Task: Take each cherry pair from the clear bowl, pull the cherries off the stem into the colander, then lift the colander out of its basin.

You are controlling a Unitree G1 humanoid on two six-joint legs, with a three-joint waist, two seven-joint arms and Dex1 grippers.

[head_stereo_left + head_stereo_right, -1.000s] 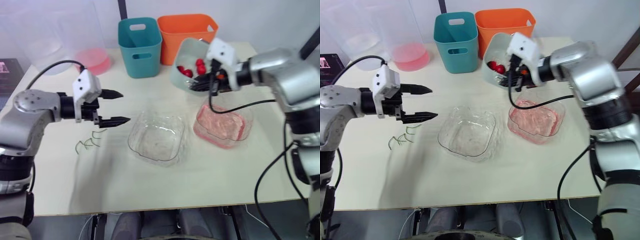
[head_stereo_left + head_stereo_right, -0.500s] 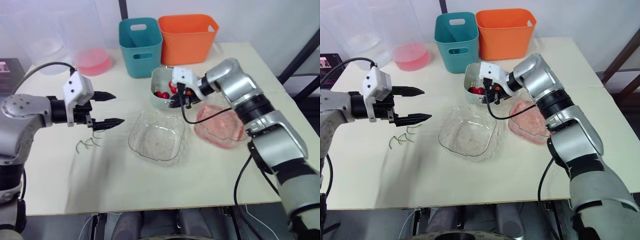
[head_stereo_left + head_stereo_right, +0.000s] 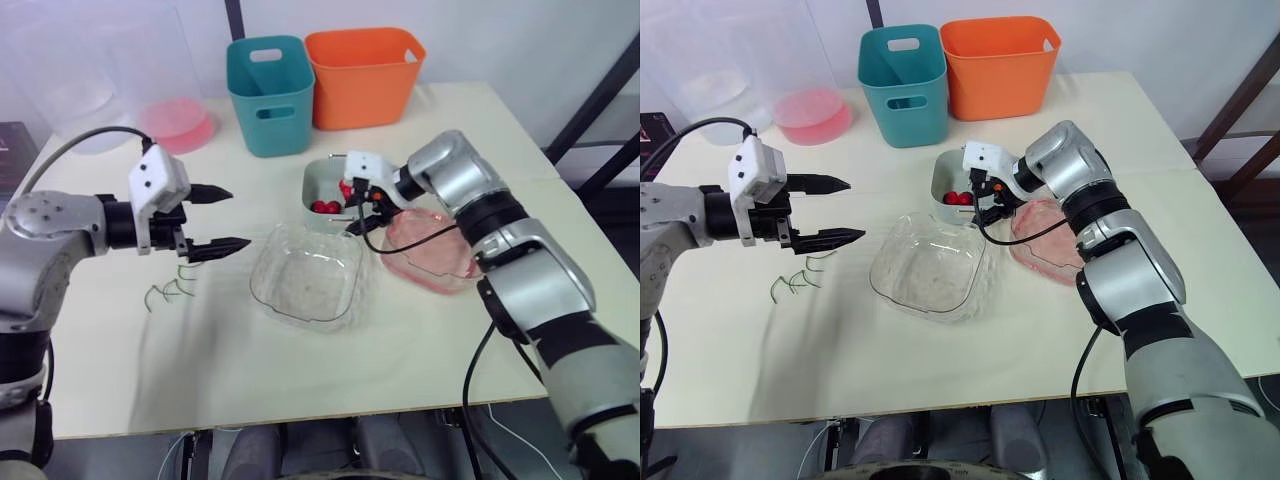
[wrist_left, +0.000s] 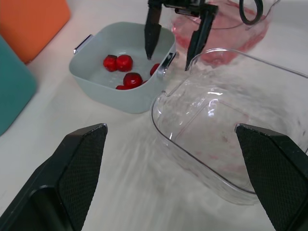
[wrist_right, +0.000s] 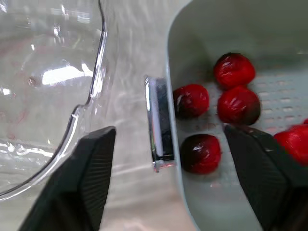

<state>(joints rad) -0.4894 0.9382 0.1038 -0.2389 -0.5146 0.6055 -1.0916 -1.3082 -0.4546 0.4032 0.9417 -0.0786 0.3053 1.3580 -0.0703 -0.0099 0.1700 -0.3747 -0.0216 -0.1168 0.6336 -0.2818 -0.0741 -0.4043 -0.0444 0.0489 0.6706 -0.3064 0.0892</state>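
Note:
The grey colander stands on the table with several red cherries in it, just left of the pink basin. My right gripper is open, one finger inside the colander and one outside, straddling its rim at the metal handle. The clear bowl lies in front of the colander and looks bare of cherries. My left gripper hovers open to the left of the clear bowl, holding nothing. Bare green stems lie on the table below it.
A teal bin and an orange bin stand at the back, close behind the colander. A pink bowl and a clear tub sit at the back left. The table edge runs to the right of the basin.
My right gripper carried the tilted colander from above the basin leftward, set it down on the table behind the clear bowl, and opened. The left gripper stayed where it was.

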